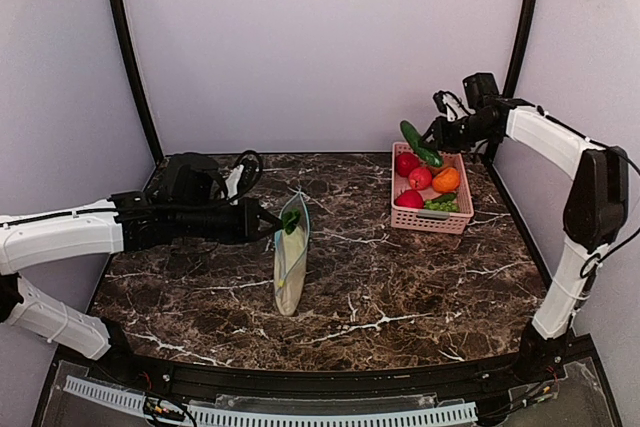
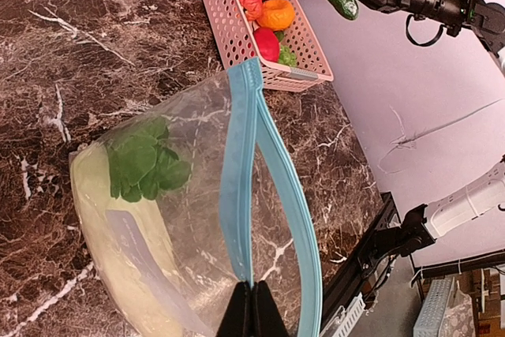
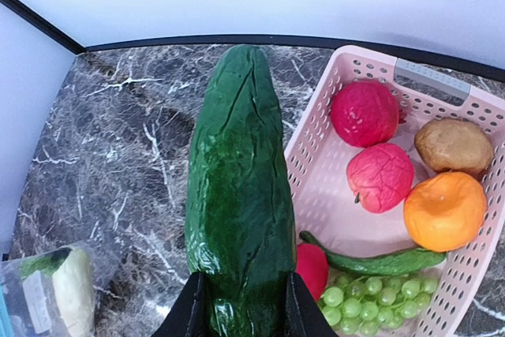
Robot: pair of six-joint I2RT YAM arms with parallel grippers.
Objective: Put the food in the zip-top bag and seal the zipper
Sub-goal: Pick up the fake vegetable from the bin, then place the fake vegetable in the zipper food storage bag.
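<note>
Left gripper [image 2: 252, 290]: pinched shut on one lip of the zipper [image 2: 234, 187], holding the bag's mouth up.
Zip-top bag [image 1: 291, 262]: one, propped on its edge near the middle of the table [image 1: 400, 297], just left of centre. Its two blue lips are parted, so the mouth gapes.
Inside the bag: one pale gourd [image 2: 102, 219] and one leafy green [image 2: 142, 163], touching each other.
Basket [image 1: 428, 220]: one, pink, by the table's far right corner.
Basket contents: three red-pink fruits, one brown potato [image 3: 452, 145], one orange [image 3: 444, 211], one slim green pepper [image 3: 379, 262], one bunch of grapes [image 3: 367, 297].
Right gripper [image 3: 241, 305]: clamped on the lower end of one thick dark-green cucumber [image 3: 237, 187], raised above the basket's far left corner and well apart from the bag.
Step in hand: likely carrying a third item over to the bag.
Next move calls for: crossing left toward the table's middle and lining the cucumber's long axis up with the slot between the lips, without knocking the held rim.
Not yet done: grapes and pepper unbagged, zipper unsealed.
</note>
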